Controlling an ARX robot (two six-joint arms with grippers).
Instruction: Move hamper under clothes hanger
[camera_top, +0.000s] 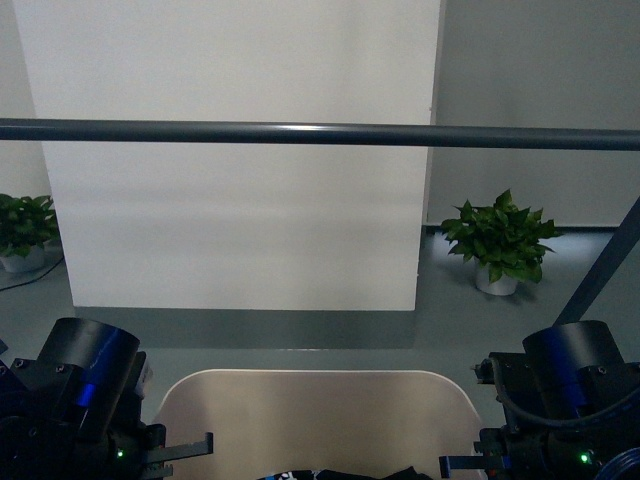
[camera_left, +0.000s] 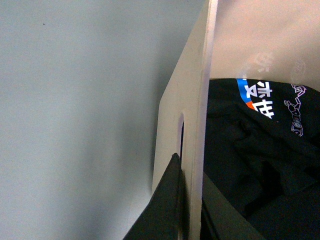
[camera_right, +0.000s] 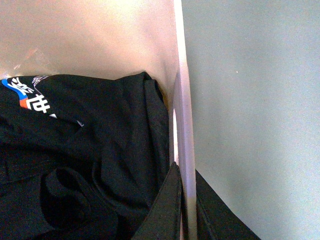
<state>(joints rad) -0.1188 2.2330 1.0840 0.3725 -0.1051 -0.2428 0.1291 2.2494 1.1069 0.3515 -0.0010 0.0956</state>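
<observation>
Beige plastic, stiff, slick and probably light, the hamper (camera_top: 310, 410) sits low before the clothes hanger (camera_top: 320, 133), with left gripper (camera_left: 192, 205) and right gripper (camera_right: 185, 200) each pinching a side wall beside its handle slot (camera_left: 181, 131).

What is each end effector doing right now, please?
Left end effector: closed on the hamper wall.
Right end effector: closed on the opposite hamper wall.
</observation>
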